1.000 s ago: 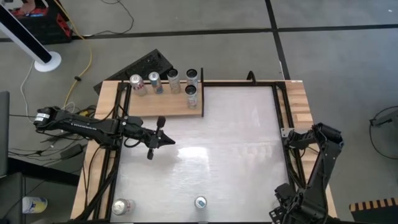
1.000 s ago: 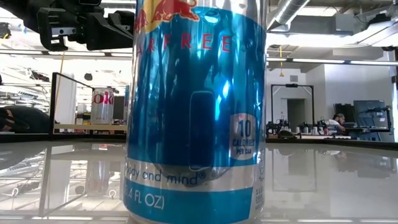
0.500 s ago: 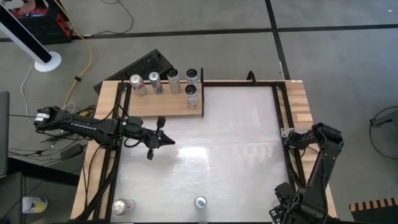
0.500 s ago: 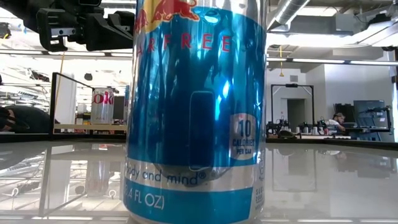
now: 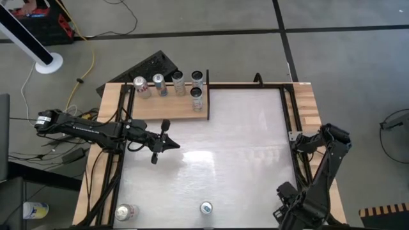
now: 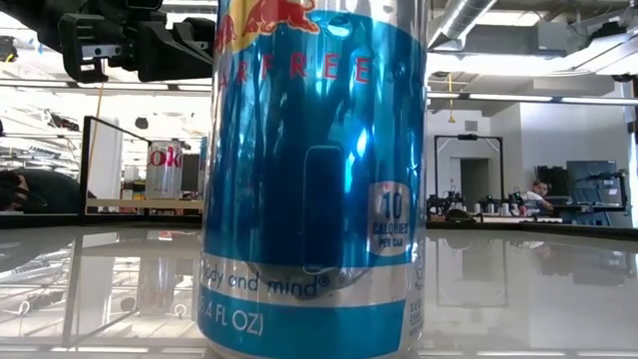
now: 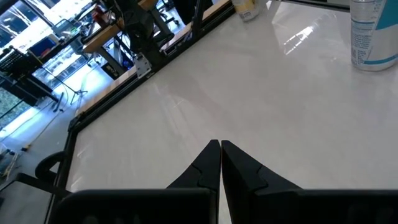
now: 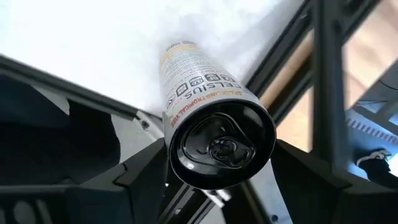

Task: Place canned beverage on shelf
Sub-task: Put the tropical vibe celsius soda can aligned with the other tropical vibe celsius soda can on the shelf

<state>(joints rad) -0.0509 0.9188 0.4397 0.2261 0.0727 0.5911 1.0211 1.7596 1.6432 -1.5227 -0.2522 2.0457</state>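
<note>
At the table's near right corner, the right gripper [image 8: 219,171] has its fingers against both sides of a white Celsius can [image 8: 208,109] with a black top, standing upright.

A blue-and-silver can [image 6: 314,179] stands on the glossy tabletop [image 6: 518,289] close to the camera; a silver can [image 6: 164,170] stands upright far behind.

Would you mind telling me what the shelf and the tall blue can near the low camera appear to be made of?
The shelf looks like pale unfinished wood, matte, with visible grain. The blue can looks like thin metal, probably aluminium, with a glossy printed skin that mirrors the room.
</note>
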